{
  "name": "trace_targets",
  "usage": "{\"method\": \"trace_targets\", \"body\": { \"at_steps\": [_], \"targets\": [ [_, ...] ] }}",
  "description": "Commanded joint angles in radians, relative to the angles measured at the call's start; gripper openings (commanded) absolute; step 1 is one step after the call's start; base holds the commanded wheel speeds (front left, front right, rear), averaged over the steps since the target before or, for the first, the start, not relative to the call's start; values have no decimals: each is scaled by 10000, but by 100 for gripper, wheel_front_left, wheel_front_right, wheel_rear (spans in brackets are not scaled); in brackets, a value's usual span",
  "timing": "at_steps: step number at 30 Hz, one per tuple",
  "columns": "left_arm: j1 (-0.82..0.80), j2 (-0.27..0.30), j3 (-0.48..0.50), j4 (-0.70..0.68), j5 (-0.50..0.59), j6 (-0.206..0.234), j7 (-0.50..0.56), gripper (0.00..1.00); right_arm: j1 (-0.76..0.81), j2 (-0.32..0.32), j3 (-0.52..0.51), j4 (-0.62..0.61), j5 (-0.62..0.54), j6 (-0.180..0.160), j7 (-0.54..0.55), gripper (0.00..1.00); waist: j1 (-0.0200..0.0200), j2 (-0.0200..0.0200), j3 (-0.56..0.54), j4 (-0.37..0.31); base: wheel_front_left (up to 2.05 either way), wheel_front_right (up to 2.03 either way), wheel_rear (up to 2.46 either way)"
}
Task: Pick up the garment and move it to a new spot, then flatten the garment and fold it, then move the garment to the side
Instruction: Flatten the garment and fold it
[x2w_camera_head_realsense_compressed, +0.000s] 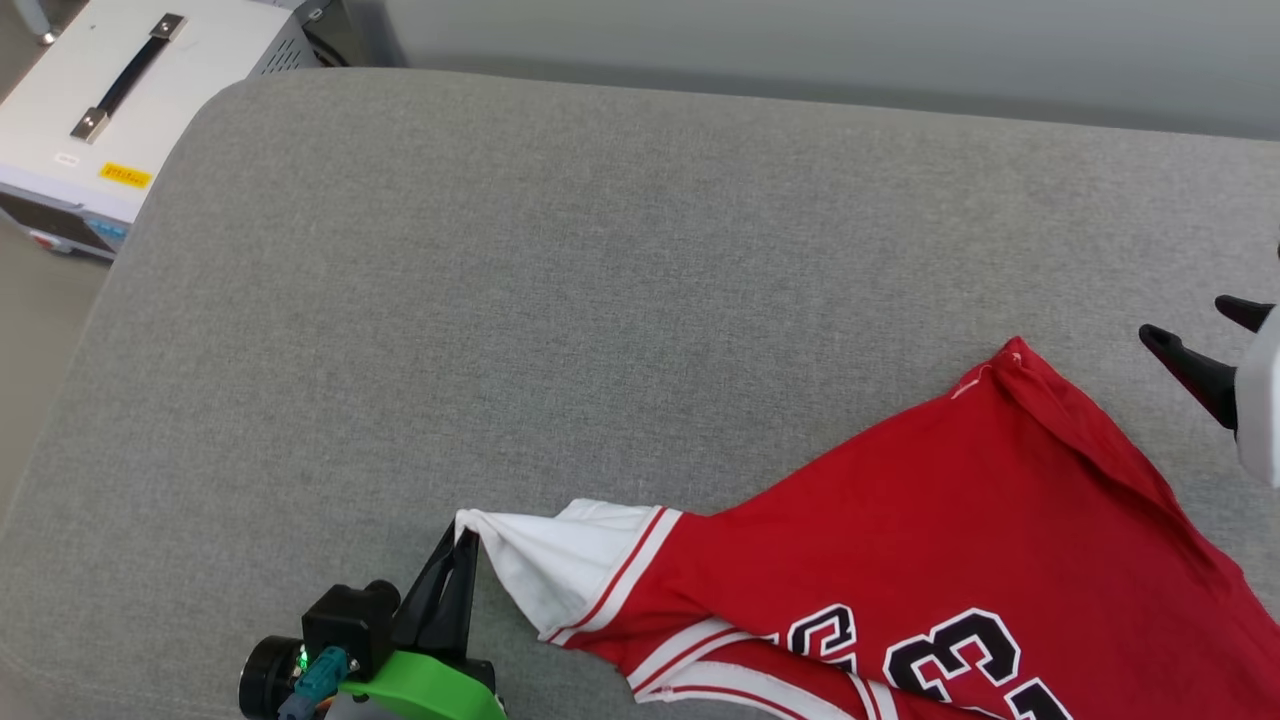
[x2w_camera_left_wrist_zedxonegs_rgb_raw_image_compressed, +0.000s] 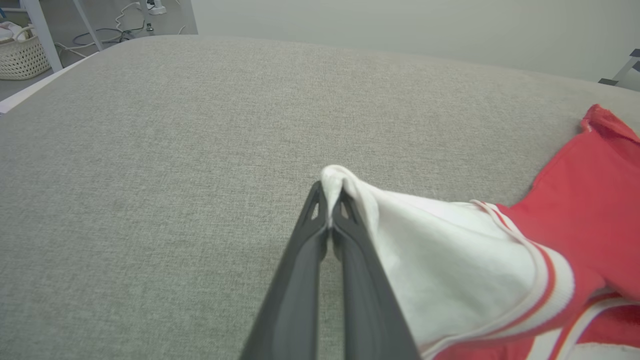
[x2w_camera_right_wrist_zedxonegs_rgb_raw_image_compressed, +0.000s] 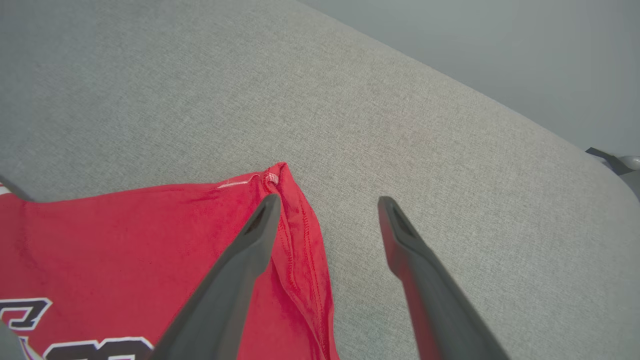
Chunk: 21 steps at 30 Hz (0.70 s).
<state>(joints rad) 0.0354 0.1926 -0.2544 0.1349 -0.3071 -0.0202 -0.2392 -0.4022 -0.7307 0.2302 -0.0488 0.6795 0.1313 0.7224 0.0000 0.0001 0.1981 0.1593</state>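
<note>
The garment (x2w_camera_head_realsense_compressed: 930, 520) is soft, matt jersey cloth, the cushion (x2w_camera_head_realsense_compressed: 560, 280) a coarse-woven grey fabric — and the left gripper (x2w_camera_left_wrist_zedxonegs_rgb_raw_image_compressed: 330, 196) looks like smooth, matt dark plastic.

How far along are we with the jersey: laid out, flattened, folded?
Done: the red soft jersey T-shirt with white sleeves lies on the grey fabric cushion, numerals up. In hand: left gripper pinches the white sleeve tip; right gripper stands open at the red hem corner. Remaining: smoothing creases, folding, moving aside.
</note>
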Motion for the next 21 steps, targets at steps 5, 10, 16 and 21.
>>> {"method": "trace_targets", "body": {
  "at_steps": [5, 10, 16, 21],
  "targets": [
    [-409, -132, -104, -49, 111, 44, -133, 0, -1445, 22, 1368, 1378, 160, -6, 989, 100, 0, -1, 701, 503, 0, 0, 0],
    [-749, -288, -228, -6, 155, -11, -167, 0, -2345, 183, 2376, 2610, 85, -6, 1184, 100, 0, -1, 1186, 764, 0, 0, 0],
    [-1088, -450, -328, 101, 199, -99, -198, 0, -2713, 408, 3447, 3912, 76, -6, 802, 100, 0, -1, 1684, 980, 0, 0, 0],
    [-1232, -535, -323, 220, 228, -130, -214, 0, -2471, 358, 4641, 4407, 502, -6, 628, 100, 0, -1, 1802, 1034, 0, 0, 0]
  ]
}}
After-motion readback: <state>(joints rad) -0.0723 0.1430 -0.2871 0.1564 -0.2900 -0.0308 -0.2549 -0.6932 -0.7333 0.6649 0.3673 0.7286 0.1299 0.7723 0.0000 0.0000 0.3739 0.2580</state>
